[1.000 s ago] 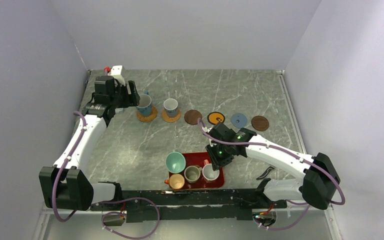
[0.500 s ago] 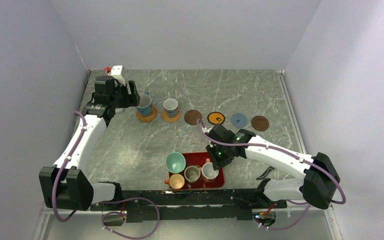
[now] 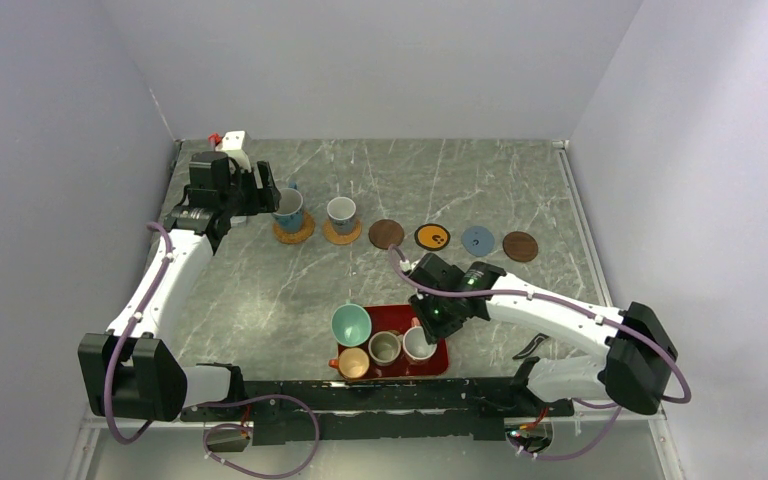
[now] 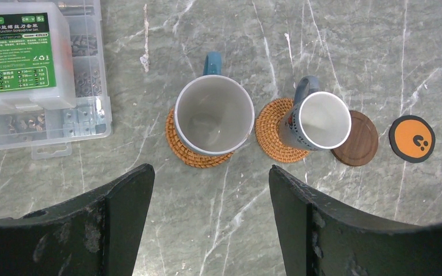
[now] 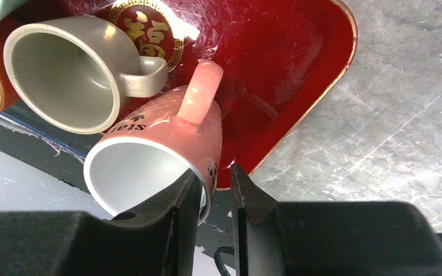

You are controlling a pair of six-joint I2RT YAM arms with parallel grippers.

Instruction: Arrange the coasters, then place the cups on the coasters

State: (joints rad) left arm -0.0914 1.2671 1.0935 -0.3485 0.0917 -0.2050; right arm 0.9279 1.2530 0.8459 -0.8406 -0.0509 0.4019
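Two fingers of my right hand (image 5: 214,172) straddle the wall of the pink cup (image 5: 149,144), one inside its mouth, one outside. They stand narrowly apart, and I cannot tell whether they pinch. Glossy and round, the cup stands in the lacquered red tray (image 5: 299,57) at the near edge of the desk (image 5: 391,126), handle toward the far edge. My left hand (image 4: 210,172), spread wide, hangs near the far-left corner beside a big cup (image 4: 213,115) on a woven coaster (image 4: 178,149).
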